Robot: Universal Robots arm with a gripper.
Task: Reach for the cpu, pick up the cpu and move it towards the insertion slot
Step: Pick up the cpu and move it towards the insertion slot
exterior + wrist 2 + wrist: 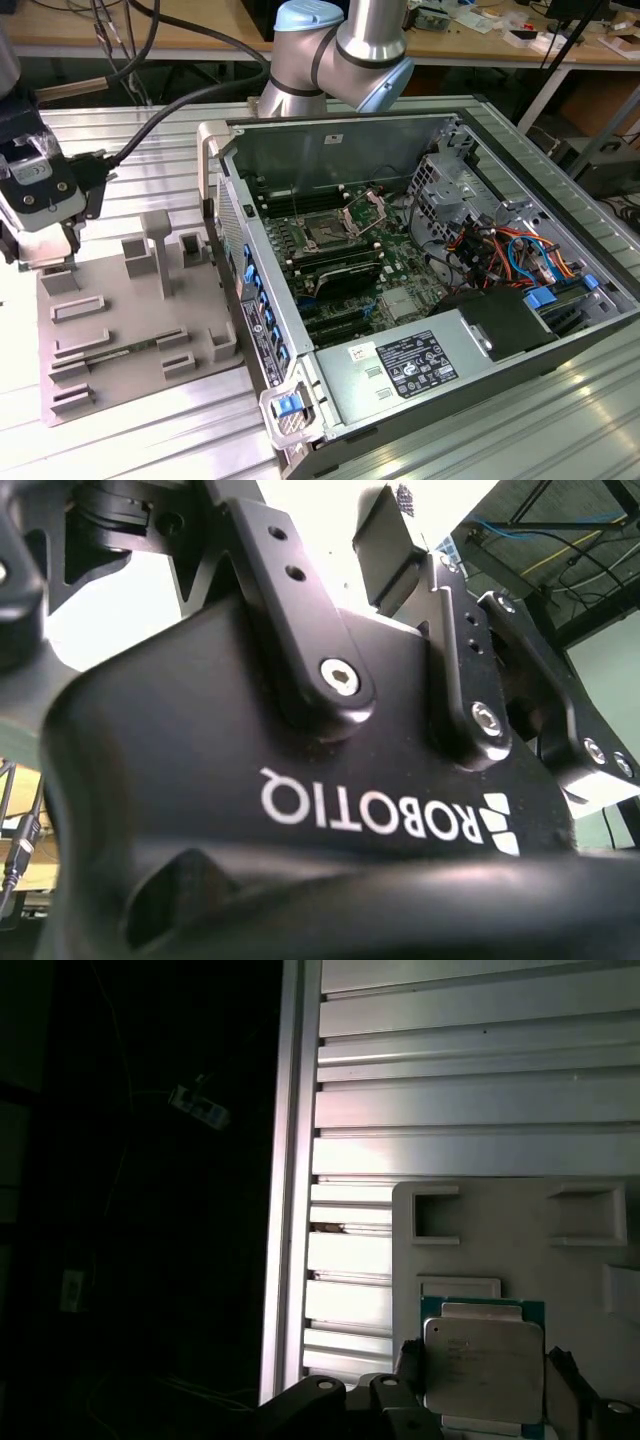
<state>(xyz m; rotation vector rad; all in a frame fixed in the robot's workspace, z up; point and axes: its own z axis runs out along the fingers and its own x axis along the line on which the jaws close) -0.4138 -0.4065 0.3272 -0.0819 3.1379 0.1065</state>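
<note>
Reach looks done. The end effector (484, 1372) is well above the grey tray (130, 330), at the exterior view's left end of the bench (150, 440). In the first wrist view the cpu (483, 1355) shows silvery top up with a green rim around it. It sits between the two dark fingers (563, 1385), one hard against each opposite edge. The gap between them matches the chip's width, so I read the end effector as pinching the cpu. The grasp is therefore made. A lift is evident. The chip is held well above the tray and a small raised rectangular frame (458, 1286), so it has cleared its seat. In the exterior view the wrist hangs high over the tray's far corner, which fits a chip well above tray level. The transport part isn't started. The insertion slot (326, 233) is inside the open computer case (330, 140), well apart from the tray toward the exterior view's right. Its shiny metal frame (365, 212) is swung up and the dark square socket looks bare. The arm (340, 40) reaches from behind the case across to the tray side. Overall that puts reach complete, pick-up done, and the carry toward the slot all left.
</note>
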